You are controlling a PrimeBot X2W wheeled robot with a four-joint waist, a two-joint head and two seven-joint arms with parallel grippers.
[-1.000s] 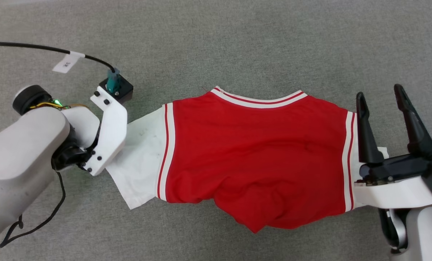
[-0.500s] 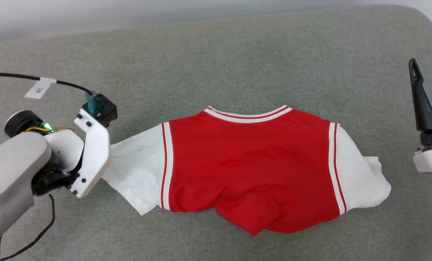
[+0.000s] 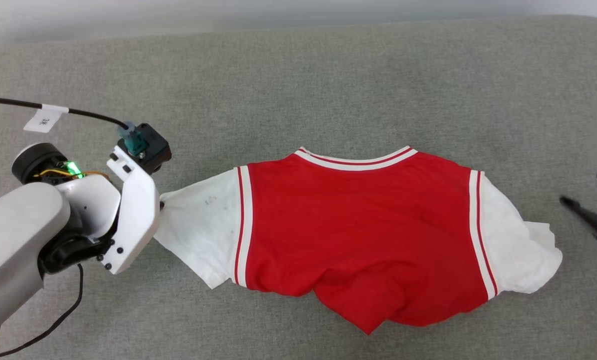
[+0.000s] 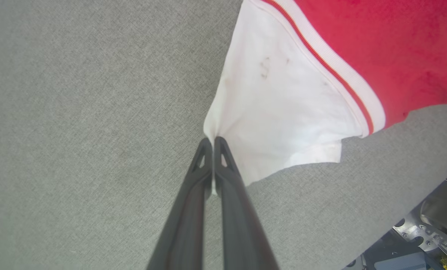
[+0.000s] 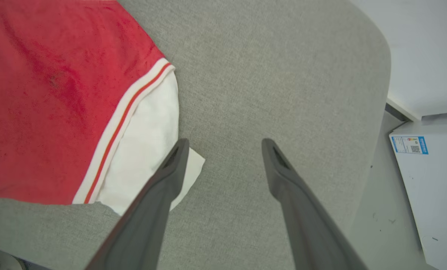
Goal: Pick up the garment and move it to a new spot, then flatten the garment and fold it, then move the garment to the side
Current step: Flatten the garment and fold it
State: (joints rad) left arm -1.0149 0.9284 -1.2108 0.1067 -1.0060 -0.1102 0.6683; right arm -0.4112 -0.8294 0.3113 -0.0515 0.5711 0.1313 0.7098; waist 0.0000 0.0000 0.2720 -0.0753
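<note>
Grey fabric-covered worktop point(image 3: 328, 75) with a rounded far corner, carrying the garment point(image 3: 358, 225), a red jersey-style T-shirt with white short sleeves. It lies spread crosswise at the middle of the worktop, neckline toward the far edge and hem toward the robot. The red body lies fairly flat near the neckline and is rumpled along the hem, where a fold comes to a point. Off the worktop's corner, in the right wrist view, stands a white cabinet point(image 5: 429, 180) with a blue label. The pale left forearm point(image 3: 13, 240) enters at the lower left of the head view. The left pincer point(image 4: 213, 140) has its jaws pressed together on the outer edge of the left sleeve point(image 4: 275, 108), and the cloth is drawn to a puckered point at the tips. The right pincer point(image 5: 225, 142) has its jaws wide with nothing between them, over bare worktop just beside the right sleeve point(image 5: 148, 146). One finger crosses that sleeve's corner in the right wrist view; contact cannot be told. Red-and-white striped trim point(image 3: 358, 161) borders the neckline and both shoulder seams. A black cable point(image 3: 88, 114) bearing a white tag point(image 3: 43, 119) runs to the left wrist. Small dark marks point(image 4: 264, 67) spot the left sleeve.
</note>
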